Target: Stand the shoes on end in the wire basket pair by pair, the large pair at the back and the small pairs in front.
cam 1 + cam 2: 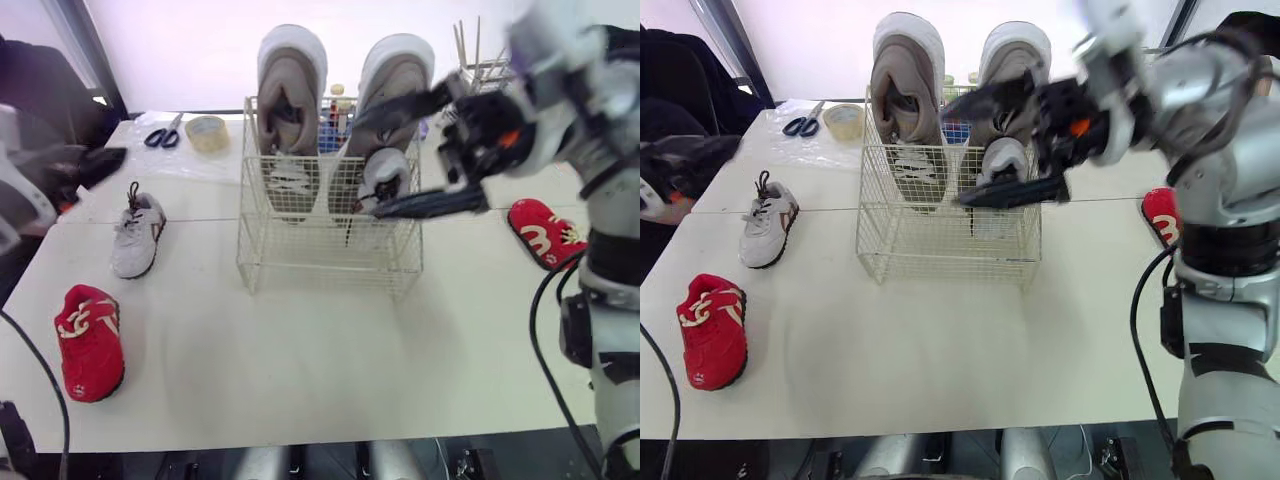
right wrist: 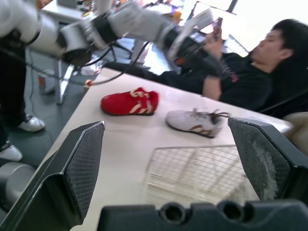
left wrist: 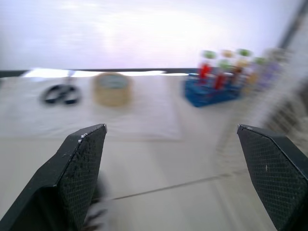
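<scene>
White tabletop (image 1: 320, 350) bears the basket (image 1: 330, 245). Large pair (image 1: 290, 95) stands on end at its back. One small grey shoe (image 1: 385, 172) stands in front of it, on the right side. My right tool (image 1: 362, 168) is spread wide over that shoe, gripping nothing. My left tool (image 3: 171, 132) is likewise wide apart, holding nothing. Outside the basket lie a white shoe (image 1: 137, 235) and a red shoe (image 1: 90, 340) to the left, and a second red shoe (image 1: 545, 232) to the right.

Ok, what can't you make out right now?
Left eye view: lower end of the small white shoe in the wire basket, hidden by a finger of the right end effector.
Right eye view: red shoe, mostly behind the right arm.
Left wrist view: tube rack, blurred.
</scene>
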### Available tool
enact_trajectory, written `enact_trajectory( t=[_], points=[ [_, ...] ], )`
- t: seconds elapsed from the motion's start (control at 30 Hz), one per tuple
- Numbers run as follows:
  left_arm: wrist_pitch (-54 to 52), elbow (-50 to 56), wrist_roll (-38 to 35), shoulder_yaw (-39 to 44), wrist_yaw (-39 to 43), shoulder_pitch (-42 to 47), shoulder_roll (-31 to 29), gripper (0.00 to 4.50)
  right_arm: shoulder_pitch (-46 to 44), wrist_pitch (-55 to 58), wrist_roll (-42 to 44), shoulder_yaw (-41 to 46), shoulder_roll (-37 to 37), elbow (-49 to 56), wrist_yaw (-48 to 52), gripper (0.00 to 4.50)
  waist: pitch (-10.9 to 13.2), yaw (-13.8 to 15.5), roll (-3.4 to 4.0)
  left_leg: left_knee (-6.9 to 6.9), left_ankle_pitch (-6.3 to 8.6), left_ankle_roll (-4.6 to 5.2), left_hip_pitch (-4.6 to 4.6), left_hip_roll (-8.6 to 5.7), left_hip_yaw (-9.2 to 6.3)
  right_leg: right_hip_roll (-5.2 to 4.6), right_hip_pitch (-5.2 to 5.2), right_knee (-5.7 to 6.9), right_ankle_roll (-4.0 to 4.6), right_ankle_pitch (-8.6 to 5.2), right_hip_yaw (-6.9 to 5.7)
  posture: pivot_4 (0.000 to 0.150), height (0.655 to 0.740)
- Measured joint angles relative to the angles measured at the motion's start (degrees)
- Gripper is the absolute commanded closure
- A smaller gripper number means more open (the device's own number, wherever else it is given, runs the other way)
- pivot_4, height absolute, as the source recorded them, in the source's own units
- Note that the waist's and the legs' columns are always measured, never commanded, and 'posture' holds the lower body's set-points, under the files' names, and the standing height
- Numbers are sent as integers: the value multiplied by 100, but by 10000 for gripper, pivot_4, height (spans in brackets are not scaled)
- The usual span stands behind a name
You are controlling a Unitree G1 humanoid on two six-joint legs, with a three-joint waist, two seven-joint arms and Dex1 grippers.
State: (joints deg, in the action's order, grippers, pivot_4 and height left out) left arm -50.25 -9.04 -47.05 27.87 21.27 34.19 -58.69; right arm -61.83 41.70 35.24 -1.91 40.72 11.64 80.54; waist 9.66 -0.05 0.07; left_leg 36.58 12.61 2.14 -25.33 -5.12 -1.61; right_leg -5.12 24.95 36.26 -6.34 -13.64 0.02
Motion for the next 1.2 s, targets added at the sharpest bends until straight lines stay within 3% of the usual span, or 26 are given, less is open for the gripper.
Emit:
enact_trajectory(
  t=[0.23, 0.4, 0.6, 0.77, 0.87, 1.1, 1.2],
  points=[
    [567, -3068, 1526, -1242, 646, 1465, -69, 0, 211, -346, -75, -400, -151, 211, -121, 166, 0, 73, -8, 37, -9, -11, -3, -5, 3, 1, 6, 15, -2, 1, -14, 1500, 7400],
    [1471, -5085, 2469, -1769, 1202, 2433, 265, 0, 208, -388, -58, -401, -153, 210, -190, 166, -4, 72, -30, 48, 8, 19, -5, -6, 4, -2, 3, 15, -3, 1, -14, 1500, 7400],
    [2278, -6323, 3077, -1797, 1213, 2739, 697, 0, 208, -257, 5, -390, -53, 297, -298, 166, -3, 64, -33, 48, 6, 28, -16, -6, 8, -12, 8, 45, -3, 2, -11, 1500, 7400],
    [2598, -6654, 3352, -1749, 951, 2742, 1036, 0, 208, -98, 109, -374, 100, 426, -384, 166, 2, 67, -52, 50, 7, 28, -16, -6, 12, -20, 26, 80, -3, 1, -12, 1500, 7400],
    [2750, -6728, 3447, -1632, 659, 2740, 1200, 8673, 207, -45, 139, -372, 160, 462, -459, 0, 1, 75, -54, 53, 11, 21, -16, -7, 12, -22, 25, 81, -3, 1, -12, 1500, 7400],
    [2863, -6771, 3529, -1328, 332, 2711, 1386, 44092, 207, 57, 204, -347, 348, 536, -586, 0, 0, 54, -56, 52, 11, 20, -16, -7, 14, -23, 28, 83, -3, 1, -14, 1500, 7400],
    [2863, -6797, 3520, -1208, 371, 2744, 1386, 44728, 207, 59, 205, -343, 408, 583, -616, 0, 1, 54, -58, 53, 11, 21, -17, -6, 14, -23, 29, 85, -3, 1, -15, 1500, 7400]
  ],
)
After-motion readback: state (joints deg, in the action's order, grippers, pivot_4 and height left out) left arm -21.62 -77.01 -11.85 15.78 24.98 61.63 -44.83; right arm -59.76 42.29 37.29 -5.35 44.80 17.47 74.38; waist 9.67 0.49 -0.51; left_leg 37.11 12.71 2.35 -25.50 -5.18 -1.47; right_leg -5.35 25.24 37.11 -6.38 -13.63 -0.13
